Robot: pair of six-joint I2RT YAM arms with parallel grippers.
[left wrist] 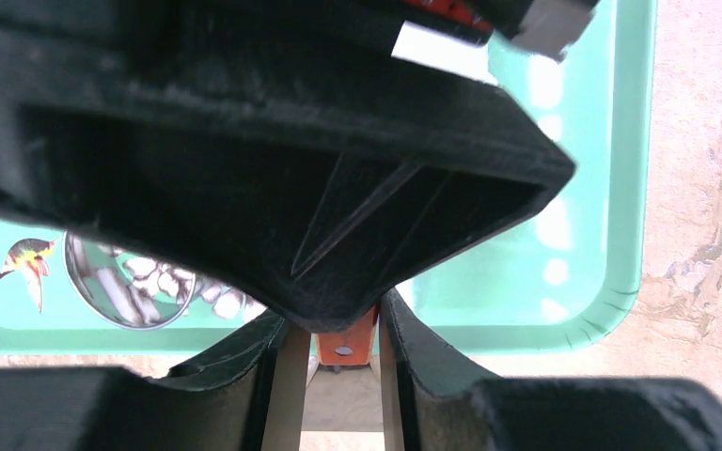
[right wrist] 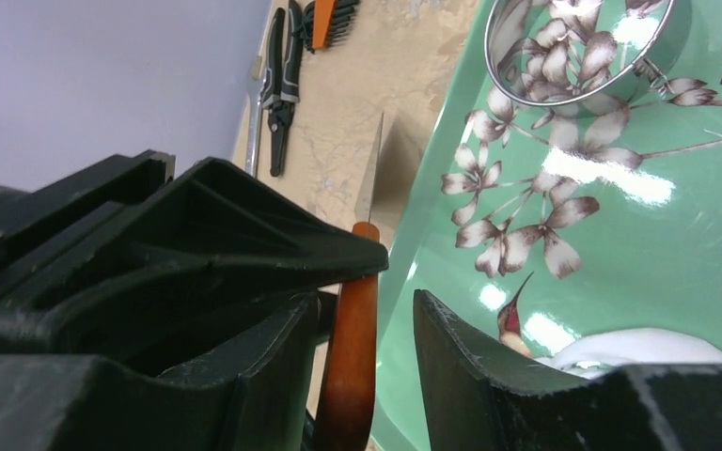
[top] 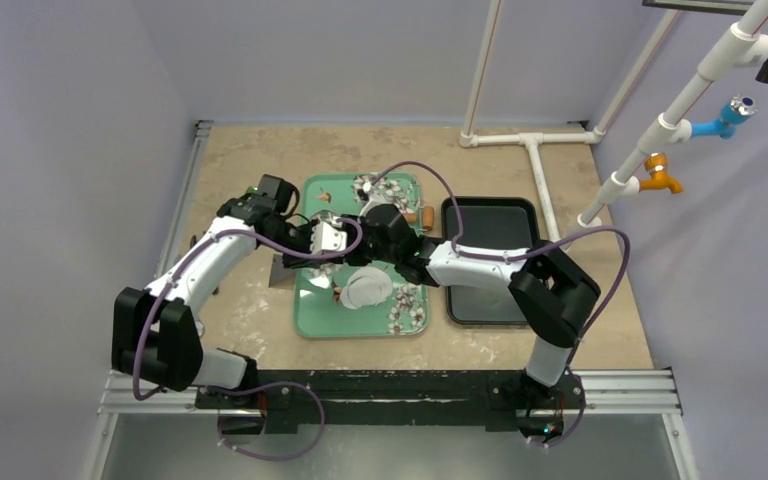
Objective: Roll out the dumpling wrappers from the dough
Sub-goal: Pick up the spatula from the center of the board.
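Right jaws astride orange handle point(right wrist: 350, 357), dough point(right wrist: 639, 346) just beside on tray point(right wrist: 620, 235)

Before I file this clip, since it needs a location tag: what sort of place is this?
Probably a robotics lab cell: bare lilac walls, a tan table on an aluminium rail frame, white plastic pipe rigging.

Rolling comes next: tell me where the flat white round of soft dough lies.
Top view: the flat white dough round lies on the near half of the green flowered tray, left of the black rectangular tray.
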